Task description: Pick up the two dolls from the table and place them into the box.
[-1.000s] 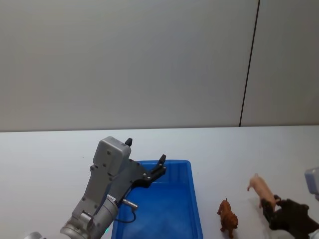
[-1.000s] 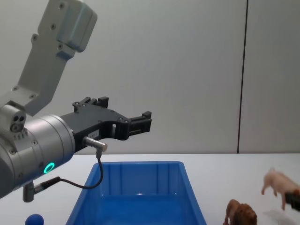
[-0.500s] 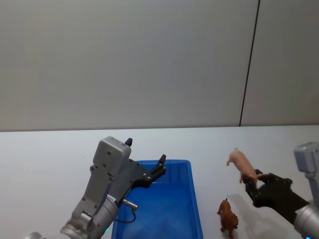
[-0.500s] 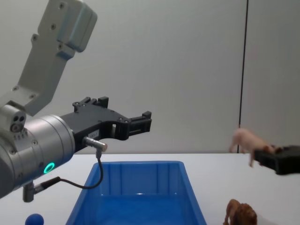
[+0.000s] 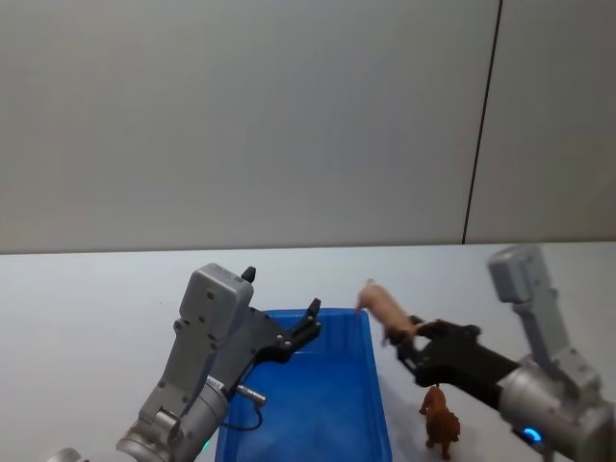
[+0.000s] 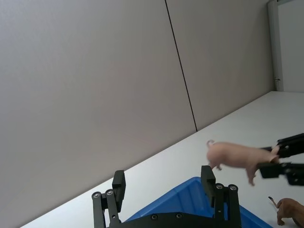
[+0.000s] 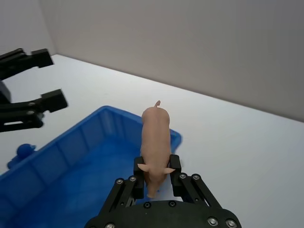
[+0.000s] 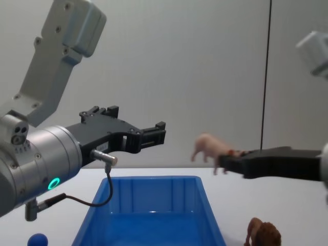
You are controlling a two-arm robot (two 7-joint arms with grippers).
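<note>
The robot's right hand (image 5: 402,339) carries the pig (image 5: 385,306) in the air at the far right corner of the blue box (image 5: 327,404), its fingers pinching the figurine at the head end, the curled tail pointing away. The pig's snout shows between the fingers and its front legs hang free below the body. From the right wrist it seems to hang above the box's rim rather than squarely over the inside, though the angle leaves that unsure.

The lion (image 5: 441,419) stands on the white counter (image 5: 96,298) just right of the box, below the right arm; the chest view cuts off its legs at the bottom edge. The left hand (image 6: 162,176) hovers above the box with fingers spread, holding nothing, and its arm hides the box's near left part from the head camera. A blue ball (image 8: 38,240) sits left of the box, partly cut off.

Half a second ago the pig was held roughly above the lion; a second ago it was low over the counter. It has since travelled left to the box. The left arm and the lion have not moved.
</note>
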